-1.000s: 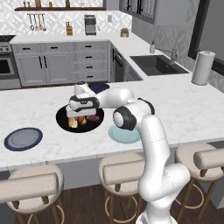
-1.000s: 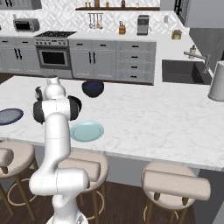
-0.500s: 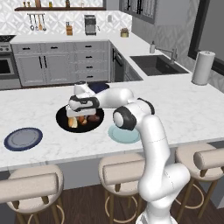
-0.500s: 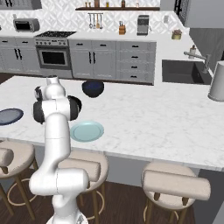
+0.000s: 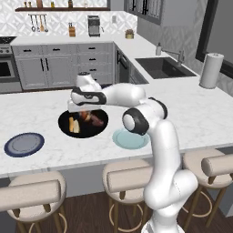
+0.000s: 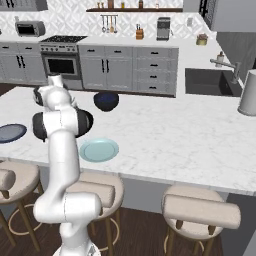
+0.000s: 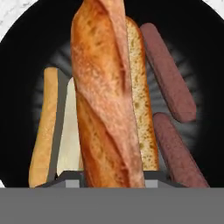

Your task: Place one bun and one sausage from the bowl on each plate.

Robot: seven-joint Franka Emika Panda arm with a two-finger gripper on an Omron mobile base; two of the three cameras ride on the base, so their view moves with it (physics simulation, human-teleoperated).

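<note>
- Far left on the counter, the dark navy plate point(image 5: 24, 144) with its greyish centre sits flat.
- The wide black bowl point(image 5: 66, 127) holds a pale split bun point(image 7: 54, 127) and two reddish-brown sausages point(image 7: 168, 72).
- The gripper point(image 5: 84, 111) hangs just over the bowl, its fingers closed around a long, crusty golden-brown bun point(image 7: 107, 94).
- Right of the bowl lies the pale teal plate point(image 5: 130, 138).

White glossy arm point(image 5: 159, 150), rounded segments, dark grey joint caps, bulbous white base; small dark finger tips on gripper point(image 7: 112, 178).
</note>
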